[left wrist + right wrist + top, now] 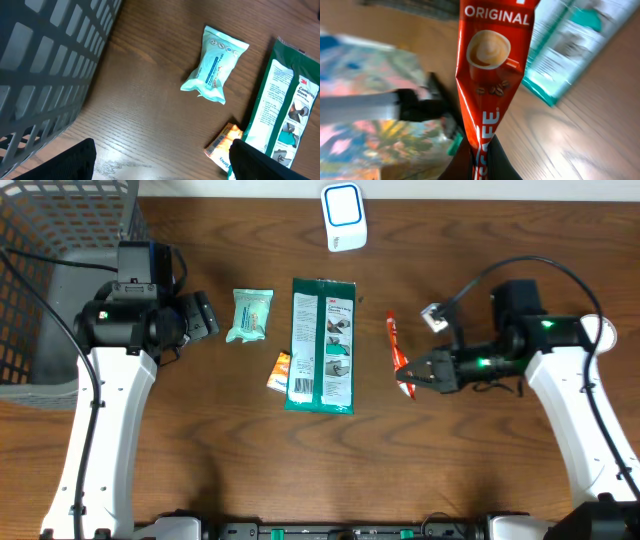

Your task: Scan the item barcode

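The right fingers [408, 373] are clenched on the lower end of the red coffee sachet [394, 338], which sits just right of the long green glove pack [322, 345]. It's already held up high, clear of that pack, so I'd turn its barcode side toward the white scanner [343, 217] at the far edge of the table [450, 260]; the wood between looks bare. The left fingers [205, 315] hang spread and empty beside the plastic basket [40, 280], well apart.
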Controlling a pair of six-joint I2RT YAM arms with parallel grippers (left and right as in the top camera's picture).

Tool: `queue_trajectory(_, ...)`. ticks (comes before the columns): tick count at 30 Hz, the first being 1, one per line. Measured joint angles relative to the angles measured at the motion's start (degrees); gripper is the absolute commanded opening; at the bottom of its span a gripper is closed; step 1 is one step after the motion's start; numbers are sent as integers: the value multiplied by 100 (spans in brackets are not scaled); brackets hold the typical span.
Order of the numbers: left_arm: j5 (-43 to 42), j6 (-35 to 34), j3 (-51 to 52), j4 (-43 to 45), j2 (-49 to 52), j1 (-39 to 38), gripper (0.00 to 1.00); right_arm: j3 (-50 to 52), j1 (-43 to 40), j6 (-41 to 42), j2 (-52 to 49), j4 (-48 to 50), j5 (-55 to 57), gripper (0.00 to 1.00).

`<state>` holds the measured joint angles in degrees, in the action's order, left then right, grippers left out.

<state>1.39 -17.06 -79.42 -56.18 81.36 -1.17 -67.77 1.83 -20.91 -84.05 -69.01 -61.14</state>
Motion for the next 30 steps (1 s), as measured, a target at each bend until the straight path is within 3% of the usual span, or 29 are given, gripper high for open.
queue_trajectory(6,0,0,0,0,0,0,86,33,-162,-1261,-186,-195,-1427,1)
queue_trajectory(14,0,0,0,0,0,0,85,59,-42,-1725,-369,-203,-2297,1)
queue_trajectory(25,0,0,0,0,0,0,86,109,225,-1801,-400,120,-1930,1)
queue_trajectory(30,0,0,0,2,0,0,85,439,549,-1515,-645,1082,-1547,1)
